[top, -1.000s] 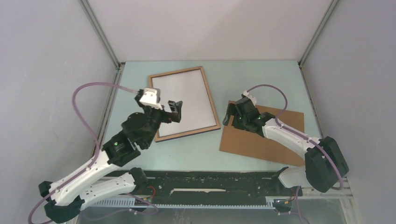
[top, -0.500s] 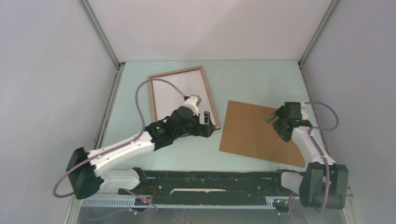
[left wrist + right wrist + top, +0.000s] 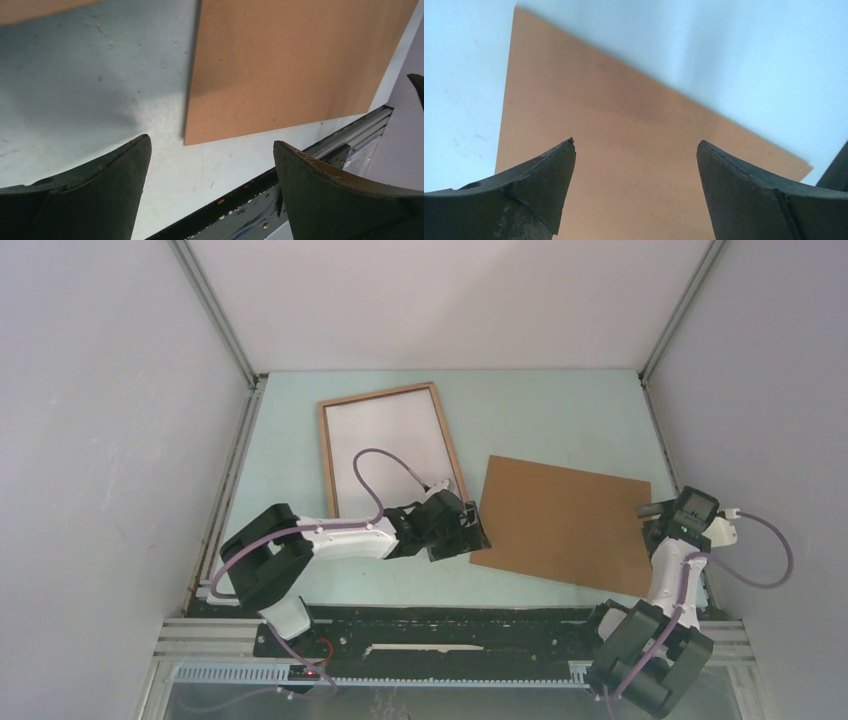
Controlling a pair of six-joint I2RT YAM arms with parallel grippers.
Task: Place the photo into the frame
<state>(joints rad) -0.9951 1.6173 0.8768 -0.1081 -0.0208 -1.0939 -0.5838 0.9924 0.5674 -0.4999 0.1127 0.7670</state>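
Observation:
The photo lies flat on the table at the right, plain brown back up; the picture side is hidden. The frame lies at the back left, brown wood face up, with a pale panel inside it. My left gripper is open and empty, low beside the photo's near left corner. In the left wrist view the gripper points at that corner of the photo. My right gripper is open and empty at the photo's right edge. In the right wrist view the gripper stands over the photo.
The pale green table is walled by grey panels on the left, back and right. A black rail runs along the near edge and shows in the left wrist view. A corner of the frame shows at top left there.
My left arm swung from over the frame down and right to the photo's near left corner. My right arm moved from the photo's far left corner across to its right edge.

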